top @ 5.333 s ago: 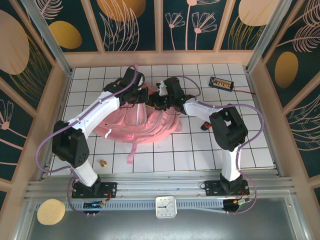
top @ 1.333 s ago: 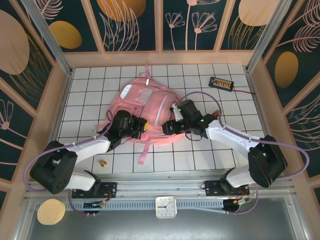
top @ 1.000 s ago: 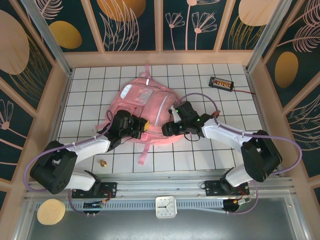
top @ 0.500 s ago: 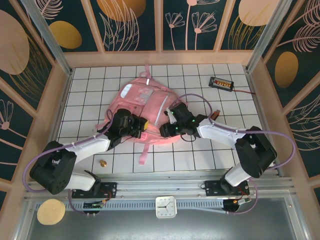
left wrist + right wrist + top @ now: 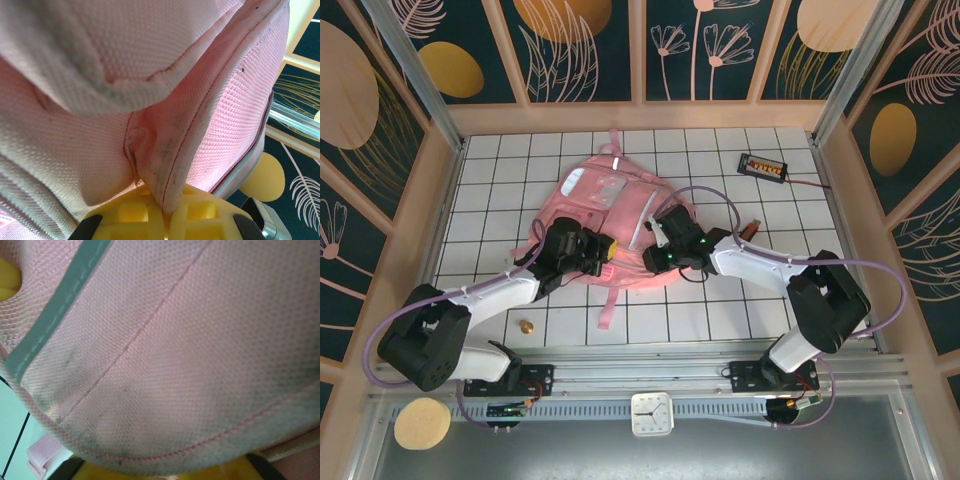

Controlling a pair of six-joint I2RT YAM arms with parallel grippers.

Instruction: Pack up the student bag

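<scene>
The desk (image 5: 820, 300) is tiled white with a dark grid. 3 walls rise around it: dark teal panels (image 5: 610, 70) painted with gold ovals and pale line-drawn leaves and flowers, set in light wooden framing (image 5: 640, 115). 2 slanted metal posts (image 5: 415, 70) stand at the back corners. Aluminium rails (image 5: 640, 372) cross the near edge. The light is even, with soft shadows.
</scene>
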